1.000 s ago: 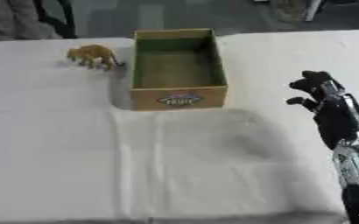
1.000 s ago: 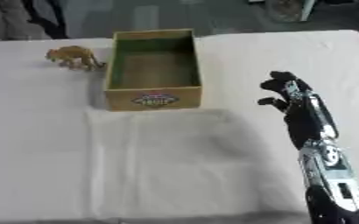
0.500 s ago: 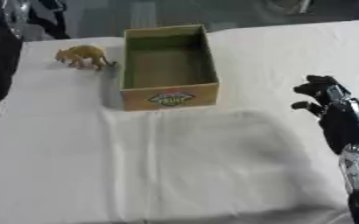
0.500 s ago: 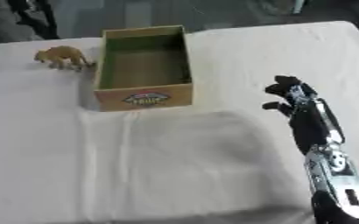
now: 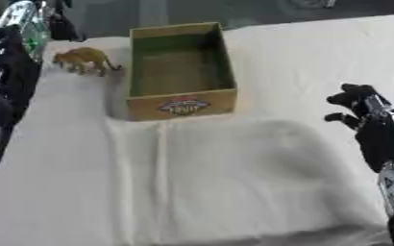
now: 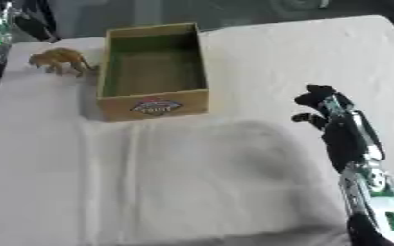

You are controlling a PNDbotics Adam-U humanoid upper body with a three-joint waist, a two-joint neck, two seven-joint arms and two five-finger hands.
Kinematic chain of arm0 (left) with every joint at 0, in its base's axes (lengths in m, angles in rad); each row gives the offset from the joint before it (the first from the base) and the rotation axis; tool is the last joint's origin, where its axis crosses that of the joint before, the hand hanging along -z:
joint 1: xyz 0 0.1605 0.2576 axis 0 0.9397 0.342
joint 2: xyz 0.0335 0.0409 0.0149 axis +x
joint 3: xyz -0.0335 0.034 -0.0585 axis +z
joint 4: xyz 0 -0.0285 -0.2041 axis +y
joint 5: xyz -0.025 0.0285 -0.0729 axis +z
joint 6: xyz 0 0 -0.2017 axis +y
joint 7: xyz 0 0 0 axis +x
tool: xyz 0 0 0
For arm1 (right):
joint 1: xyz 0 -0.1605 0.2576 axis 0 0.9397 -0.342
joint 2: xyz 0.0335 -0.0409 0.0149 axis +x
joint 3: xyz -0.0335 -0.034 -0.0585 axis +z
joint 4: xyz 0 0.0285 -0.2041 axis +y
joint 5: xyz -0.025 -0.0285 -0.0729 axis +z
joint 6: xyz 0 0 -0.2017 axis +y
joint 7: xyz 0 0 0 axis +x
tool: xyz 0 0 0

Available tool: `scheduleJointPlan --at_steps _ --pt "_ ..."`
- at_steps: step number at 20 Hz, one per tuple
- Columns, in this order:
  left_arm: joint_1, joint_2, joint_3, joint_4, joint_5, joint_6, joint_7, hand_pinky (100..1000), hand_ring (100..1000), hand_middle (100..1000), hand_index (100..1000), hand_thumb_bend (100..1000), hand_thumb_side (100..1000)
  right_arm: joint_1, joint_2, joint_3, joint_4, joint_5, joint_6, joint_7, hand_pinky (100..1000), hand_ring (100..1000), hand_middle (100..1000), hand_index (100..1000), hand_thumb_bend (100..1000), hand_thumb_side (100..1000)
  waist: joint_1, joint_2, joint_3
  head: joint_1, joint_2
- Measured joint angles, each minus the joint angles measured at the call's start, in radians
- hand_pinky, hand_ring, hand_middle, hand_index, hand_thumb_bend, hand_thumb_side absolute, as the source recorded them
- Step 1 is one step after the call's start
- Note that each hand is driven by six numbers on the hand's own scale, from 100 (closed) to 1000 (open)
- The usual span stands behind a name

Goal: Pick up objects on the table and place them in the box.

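Observation:
A small tan toy big cat (image 5: 84,59) stands on the white cloth just left of the open cardboard box (image 5: 180,104), which holds nothing I can see. My right hand (image 6: 325,104) hovers over the cloth to the right of the box, well apart from it, fingers up and loosely bent, holding nothing. My left arm (image 5: 2,72) shows as black and silver parts along the left edge, close to the big cat. Its hand is not clear to me.
A white cloth (image 5: 226,182) with long folds covers the table in front of the box. Dark floor and dark shapes lie beyond the table's far edge (image 5: 318,19).
The camera has tilted, so the whole picture has shifted. My left arm has come in along the left edge near the big cat. The right hand has stayed about where it was.

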Motion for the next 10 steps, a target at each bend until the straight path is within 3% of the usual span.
scheduleJointPlan --at_steps 5,10 --pt "0.013 0.0 -0.003 0.006 0.023 0.003 -0.034 646 631 646 748 672 141 0.0 0.0 0.0 0.0 0.0 0.0 0.0 571 773 607 752 100 641 0.0 0.006 -0.001 -0.001 0.0" --pt "0.037 0.0 -0.006 0.006 0.023 0.004 -0.057 669 659 673 753 675 102 -0.004 0.0 0.0 0.0 0.0 0.0 0.0 571 774 607 752 100 646 0.0 0.014 -0.004 -0.002 0.0"
